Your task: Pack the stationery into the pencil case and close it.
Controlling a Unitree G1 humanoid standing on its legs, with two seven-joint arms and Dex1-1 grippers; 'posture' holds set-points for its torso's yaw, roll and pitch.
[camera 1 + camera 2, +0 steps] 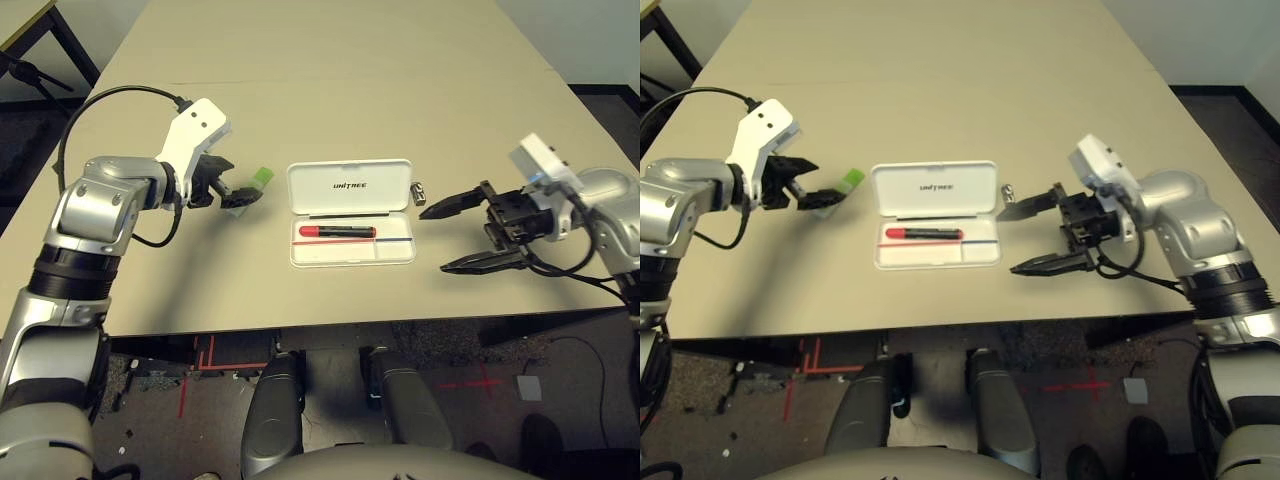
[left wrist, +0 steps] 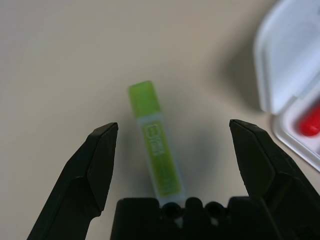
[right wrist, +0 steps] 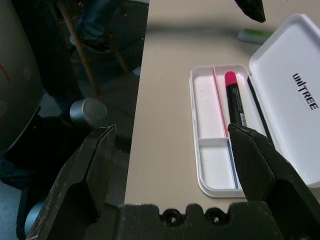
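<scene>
Left wrist view showed the left hand point(image 2: 172, 150) spread apart around the green bar point(image 2: 154, 141), probably light, stiff and slippery, best pinched across its narrow middle.

"UNITREE" printed dark on white pencil case point(image 3: 295, 105) lid; nothing else legible.

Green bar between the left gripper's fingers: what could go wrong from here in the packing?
1. The green bar lies flat on the table between the open left gripper's fingers; a pinch may slide it away rather than lift it.
2. The small metal piece sits close beside the open pencil case; the open right gripper could nudge the case when reaching for it.
</scene>
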